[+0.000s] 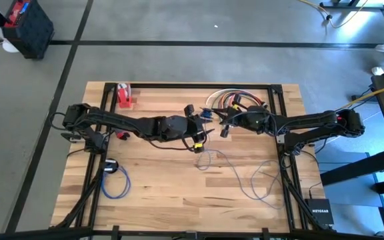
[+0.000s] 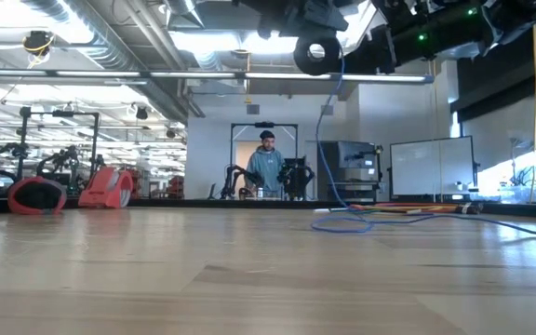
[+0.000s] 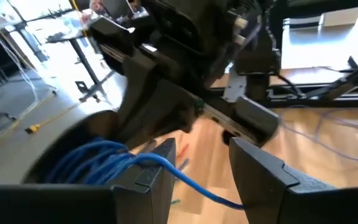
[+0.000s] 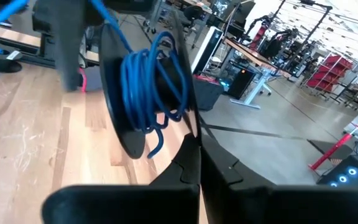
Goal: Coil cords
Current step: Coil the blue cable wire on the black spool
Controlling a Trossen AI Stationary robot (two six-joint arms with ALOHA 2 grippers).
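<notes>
— Blue thin cord (image 4: 148, 81): where is it?
— Wound in loops on a black round spool (image 4: 120, 118), raised above the middle of the light wooden table (image 1: 179, 193) between the two arms. One strand trails down from the spool to the tabletop, where loose blue and pale loops (image 1: 245, 170) lie near the right-hand side.
— Left gripper (image 3: 201, 177)?
— Fingers spread apart. The blue strand (image 3: 191, 183) runs over the edge of one finger (image 3: 151, 174) and across the gap; whether it is pinched, I cannot tell. The gripper sits just beside the spool.
— Right gripper (image 4: 197, 168)?
— Fingers pressed together, their tips at the lower rim of the spool; whether they clamp that rim, I cannot tell.
— Other items?
— A second blue coiled cord with a small black disc (image 1: 112, 175) lies near the table's left edge. A bundle of red, orange and white wires (image 1: 231, 99) rests at the far edge. A red block (image 1: 124, 97) stands at the far left corner. A person (image 2: 266, 167) stands in the room beyond.
</notes>
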